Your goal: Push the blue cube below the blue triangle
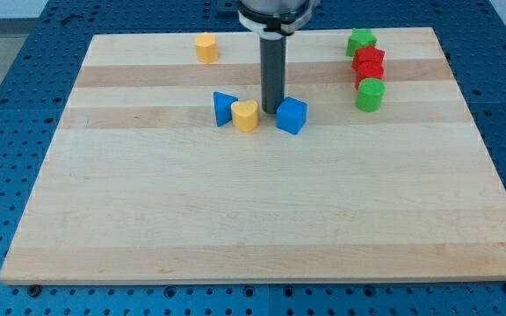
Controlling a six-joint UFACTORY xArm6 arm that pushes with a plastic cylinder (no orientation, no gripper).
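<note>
The blue cube (292, 115) sits a little above the board's middle. The blue triangle (224, 108) lies to its left, with a yellow heart-shaped block (245, 115) between them, touching the triangle. My tip (272, 109) is down on the board just at the cube's upper left edge, between the cube and the yellow heart. The dark rod rises straight up from there to the view's top.
A yellow hexagonal block (206, 47) sits near the top left of the wooden board (253, 219). At the top right stand a green star-like block (360, 41), two red blocks (369, 63), and a green cylinder (370, 94). Blue perforated table surrounds the board.
</note>
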